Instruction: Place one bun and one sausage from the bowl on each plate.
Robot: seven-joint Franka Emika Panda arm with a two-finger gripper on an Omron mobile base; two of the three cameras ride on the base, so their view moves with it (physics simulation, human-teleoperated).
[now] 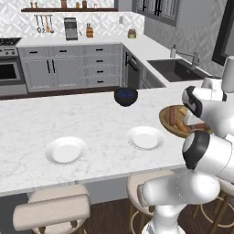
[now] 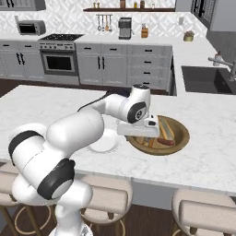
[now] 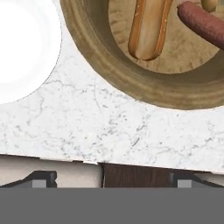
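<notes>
The brown wooden bowl stands on the marble island and holds a golden bun and a dark red sausage. In the hand view the bowl curves across the top, with the bun and the sausage inside. My gripper hangs open and empty over the bowl's near-left rim, its fingertips wide apart. One white plate lies just left of the bowl, with its edge at the upper left of the hand view. The other plate lies further left. Both are bare.
A small dark blue bowl sits at the far side of the island. Padded stools stand under the near counter edge. A sink is set in the back counter on the right. My arm hides part of the nearer plate.
</notes>
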